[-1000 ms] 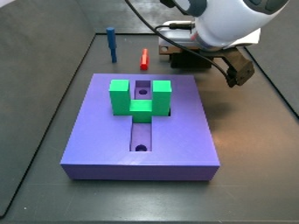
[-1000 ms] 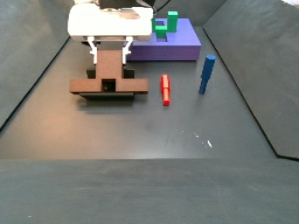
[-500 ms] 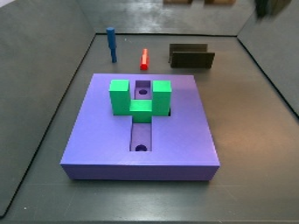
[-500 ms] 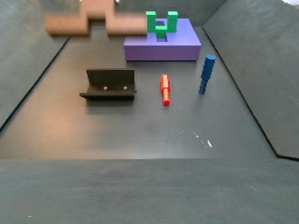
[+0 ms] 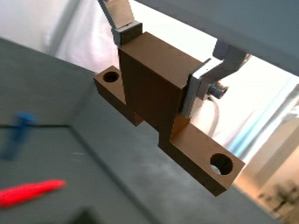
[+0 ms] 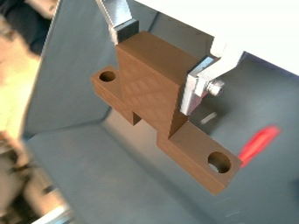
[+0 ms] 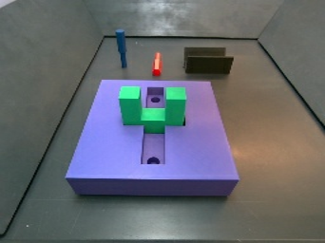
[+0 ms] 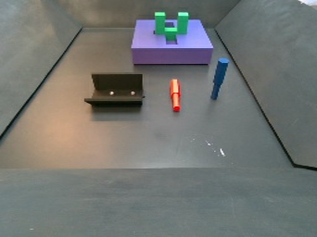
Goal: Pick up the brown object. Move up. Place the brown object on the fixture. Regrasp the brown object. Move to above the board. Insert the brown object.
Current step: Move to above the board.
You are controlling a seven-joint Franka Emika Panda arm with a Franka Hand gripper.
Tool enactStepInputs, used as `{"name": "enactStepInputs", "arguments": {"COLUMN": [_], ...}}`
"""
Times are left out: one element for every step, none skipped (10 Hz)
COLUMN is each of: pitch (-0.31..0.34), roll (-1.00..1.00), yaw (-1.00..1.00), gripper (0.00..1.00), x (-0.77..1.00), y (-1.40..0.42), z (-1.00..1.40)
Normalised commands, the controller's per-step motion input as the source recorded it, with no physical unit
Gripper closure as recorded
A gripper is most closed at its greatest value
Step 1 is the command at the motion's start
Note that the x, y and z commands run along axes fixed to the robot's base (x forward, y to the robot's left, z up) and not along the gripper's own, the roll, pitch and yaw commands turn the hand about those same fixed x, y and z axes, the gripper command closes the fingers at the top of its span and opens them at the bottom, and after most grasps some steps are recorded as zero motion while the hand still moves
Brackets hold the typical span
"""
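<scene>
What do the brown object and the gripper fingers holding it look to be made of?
Brown object: likely 3D-printed plastic, matte, with a fine ribbed grain in a wrist view. The gripper is clamped on it, out of both side views; its fingers look like bare metal, silver and shiny.

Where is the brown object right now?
The brown object is clamped between the gripper's fingers in both wrist views, lifted out of both side views; the fixture on the floor stands empty.

Your gripper (image 5: 170, 68) appears only in both wrist views (image 6: 163, 70); the side views do not show it or the arm. Its silver fingers (image 5: 216, 77) are closed against opposite faces of the brown object (image 5: 158, 83), which you hold clear of the floor.
</scene>
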Motion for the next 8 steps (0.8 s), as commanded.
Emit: {"name": "enactStepInputs", "arguments": {"pitch": [0.059, 0.06, 0.06, 0.059, 0.055, 0.054, 0.039, 0.027], "roll": [-1.0, -1.0, -1.0, -1.0, -1.0, -1.0, -1.0, -1.0], "yaw": [-0.02, -0.02, -0.01, 0.0, 0.0, 0.0, 0.0, 0.0], "gripper": [1.0, 1.0, 1.0, 1.0, 1.0, 1.0, 1.0, 1.0], "x": [-1.06, -1.07, -1.06, -0.67, -0.49, -0.31, -0.17, -0.12], "y": [-1.4, -1.4, -1.4, -0.84, -0.6, -0.33, -0.14, -0.04], "z": [0.3, 0.28, 0.29, 0.16, 0.11, 0.07, 0.04, 0.02]}}
